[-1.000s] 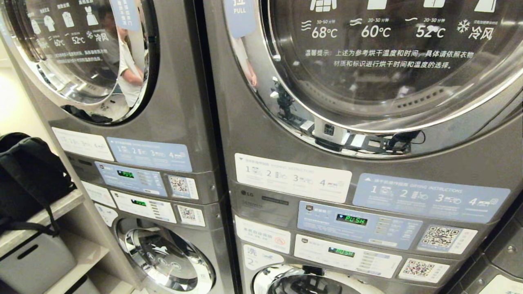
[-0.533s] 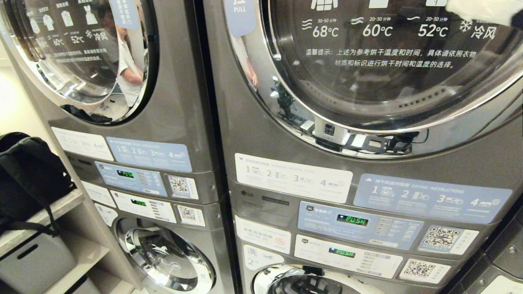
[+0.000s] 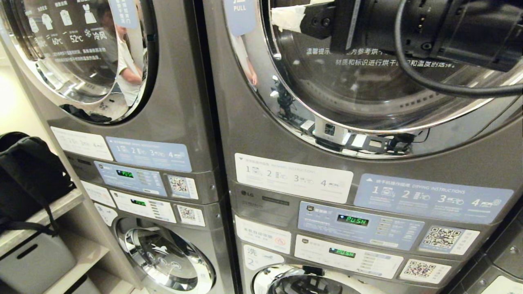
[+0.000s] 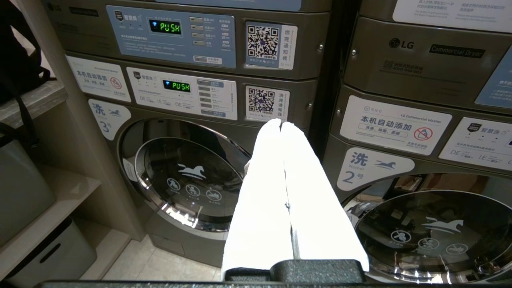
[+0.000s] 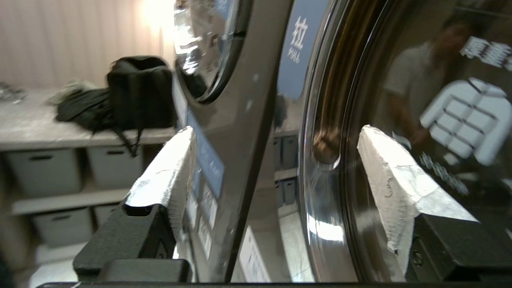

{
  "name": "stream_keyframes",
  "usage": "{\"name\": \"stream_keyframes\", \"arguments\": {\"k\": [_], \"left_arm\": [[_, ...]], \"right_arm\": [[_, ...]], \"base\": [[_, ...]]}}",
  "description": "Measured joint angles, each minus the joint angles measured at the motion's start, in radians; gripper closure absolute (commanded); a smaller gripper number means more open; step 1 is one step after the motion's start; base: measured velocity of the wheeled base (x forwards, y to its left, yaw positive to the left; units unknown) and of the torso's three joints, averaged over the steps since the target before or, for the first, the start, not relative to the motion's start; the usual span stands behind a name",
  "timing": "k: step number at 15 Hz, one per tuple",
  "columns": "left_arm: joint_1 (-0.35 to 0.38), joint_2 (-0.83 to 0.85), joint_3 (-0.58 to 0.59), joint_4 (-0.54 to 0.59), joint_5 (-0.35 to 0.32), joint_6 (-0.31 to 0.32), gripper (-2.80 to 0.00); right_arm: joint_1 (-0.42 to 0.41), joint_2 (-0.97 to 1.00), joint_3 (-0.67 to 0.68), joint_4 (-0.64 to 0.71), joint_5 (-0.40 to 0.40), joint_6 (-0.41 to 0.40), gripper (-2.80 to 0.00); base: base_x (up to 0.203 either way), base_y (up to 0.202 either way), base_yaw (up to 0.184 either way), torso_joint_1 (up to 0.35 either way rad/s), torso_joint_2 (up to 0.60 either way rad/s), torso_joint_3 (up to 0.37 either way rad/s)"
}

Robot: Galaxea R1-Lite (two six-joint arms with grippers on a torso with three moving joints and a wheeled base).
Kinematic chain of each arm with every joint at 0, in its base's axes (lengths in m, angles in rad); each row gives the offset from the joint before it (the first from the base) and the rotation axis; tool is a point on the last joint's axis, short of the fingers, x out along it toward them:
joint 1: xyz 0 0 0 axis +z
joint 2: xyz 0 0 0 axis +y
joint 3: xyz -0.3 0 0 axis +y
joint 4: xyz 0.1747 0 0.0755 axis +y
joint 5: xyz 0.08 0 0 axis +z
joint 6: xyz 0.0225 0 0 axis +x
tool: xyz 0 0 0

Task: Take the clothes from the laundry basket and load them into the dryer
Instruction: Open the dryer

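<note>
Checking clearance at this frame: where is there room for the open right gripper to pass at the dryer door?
The right gripper is open in front of the dryer door, fingers apart around the chrome rim by the blue pull label. Bare shelf top lies beside the black backpack. Left gripper is parked low, shut.

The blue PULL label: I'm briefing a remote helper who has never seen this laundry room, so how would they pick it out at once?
Start at the two grey stacked machines; take the right-hand dryer, the one with the big round glass door. On that door's chrome rim, upper left, sits the blue PULL label. Unlike the numbered instruction stickers under the door, it is a small tag on the door itself, with the open right pincer before it.
</note>
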Motion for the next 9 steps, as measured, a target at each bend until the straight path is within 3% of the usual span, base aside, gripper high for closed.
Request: {"name": "stream_keyframes", "arguments": {"k": [4, 9], "left_arm": [[0.000, 0.000, 0.000, 0.000, 0.000, 0.000, 0.00], [0.000, 0.000, 0.000, 0.000, 0.000, 0.000, 0.00]], "right_arm": [[0.058, 0.125, -0.132, 0.000, -0.119, -0.016, -2.80], [0.063, 0.201, -0.184, -0.024, -0.150, -0.052, -2.80]], "base": [[0.000, 0.000, 0.000, 0.000, 0.00, 0.000], [0.000, 0.000, 0.000, 0.000, 0.00, 0.000]]}}
